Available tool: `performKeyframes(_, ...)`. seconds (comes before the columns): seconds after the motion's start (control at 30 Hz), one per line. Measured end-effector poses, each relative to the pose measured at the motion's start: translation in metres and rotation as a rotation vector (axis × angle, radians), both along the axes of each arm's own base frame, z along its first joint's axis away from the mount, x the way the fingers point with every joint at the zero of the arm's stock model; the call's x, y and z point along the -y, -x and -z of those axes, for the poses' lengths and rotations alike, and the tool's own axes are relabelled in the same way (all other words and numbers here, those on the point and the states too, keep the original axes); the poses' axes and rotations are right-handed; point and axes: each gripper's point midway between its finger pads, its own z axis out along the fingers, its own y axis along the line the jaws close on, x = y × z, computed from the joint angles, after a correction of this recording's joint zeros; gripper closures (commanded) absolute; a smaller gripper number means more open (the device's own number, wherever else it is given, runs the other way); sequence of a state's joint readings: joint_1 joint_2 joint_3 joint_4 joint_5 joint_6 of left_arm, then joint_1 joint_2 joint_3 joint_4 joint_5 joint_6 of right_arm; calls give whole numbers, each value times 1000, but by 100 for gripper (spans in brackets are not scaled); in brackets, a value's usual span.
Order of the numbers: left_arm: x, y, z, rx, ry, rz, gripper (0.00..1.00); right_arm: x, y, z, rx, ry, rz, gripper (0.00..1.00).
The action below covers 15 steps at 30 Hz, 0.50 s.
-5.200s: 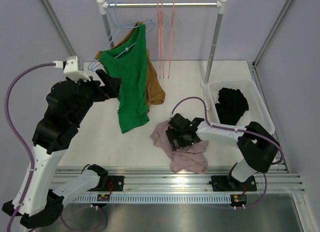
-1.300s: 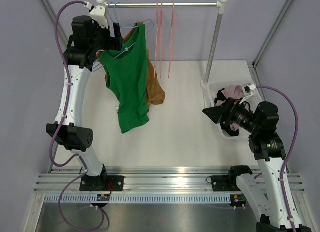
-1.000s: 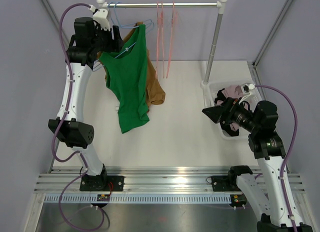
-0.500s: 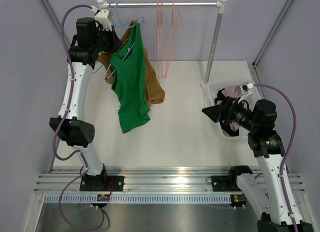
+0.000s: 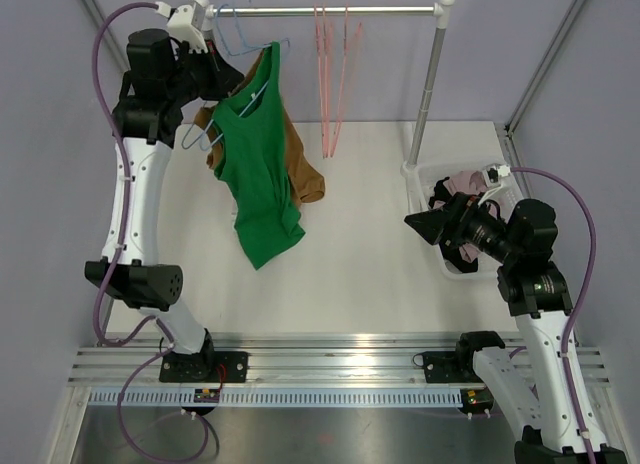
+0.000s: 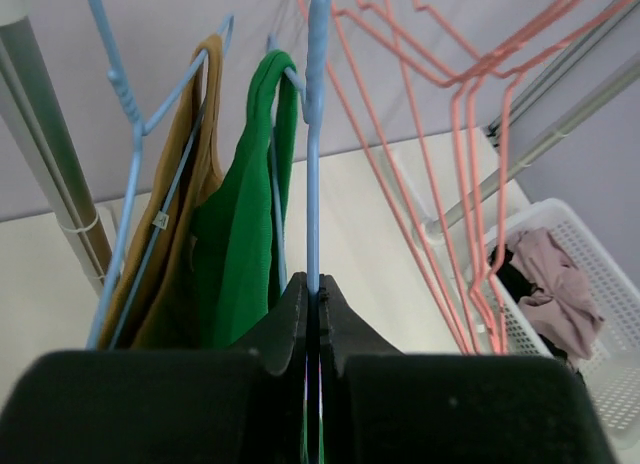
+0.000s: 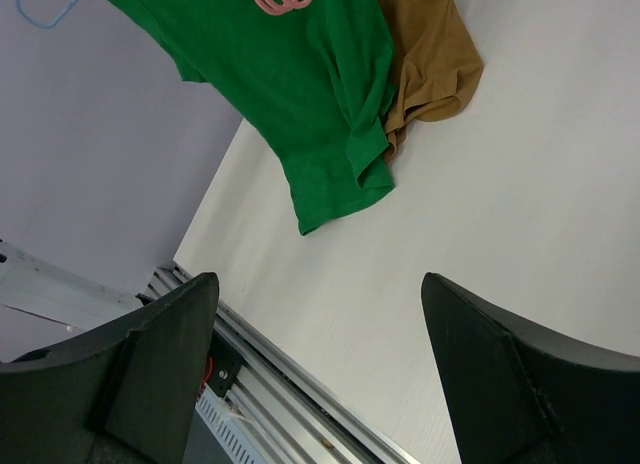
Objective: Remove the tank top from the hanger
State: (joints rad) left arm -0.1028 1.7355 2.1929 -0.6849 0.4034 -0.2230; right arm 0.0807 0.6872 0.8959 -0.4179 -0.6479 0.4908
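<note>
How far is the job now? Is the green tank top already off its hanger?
Not yet. Done: a pink garment lies in the white basket. In hand: the left gripper is shut on the blue hanger, which carries the green tank top. Left: slipping the top off that hanger. The right gripper is open near the basket and holds nothing.

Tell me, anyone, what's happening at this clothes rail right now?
The left gripper is shut on the hanger that carries the tank top, up by the rail. The tank top is not yet off it. A brown top hangs just behind. The right gripper is open and empty, held beside the basket of clothes.
</note>
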Motion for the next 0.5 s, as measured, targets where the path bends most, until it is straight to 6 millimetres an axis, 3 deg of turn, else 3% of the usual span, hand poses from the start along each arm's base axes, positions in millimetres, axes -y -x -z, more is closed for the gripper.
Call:
performKeyframes(0.27,-1,66,-65,130,81,10,100,0,2,-4,11,1,0,11)
performKeyframes(0.43,1,87,-83,165,111,25,100,0,3,-4,9,5,-1,11)
performKeyframes(0.5,2,87,-77,134,126,26,100,0,3,-4,9,6,-1,10)
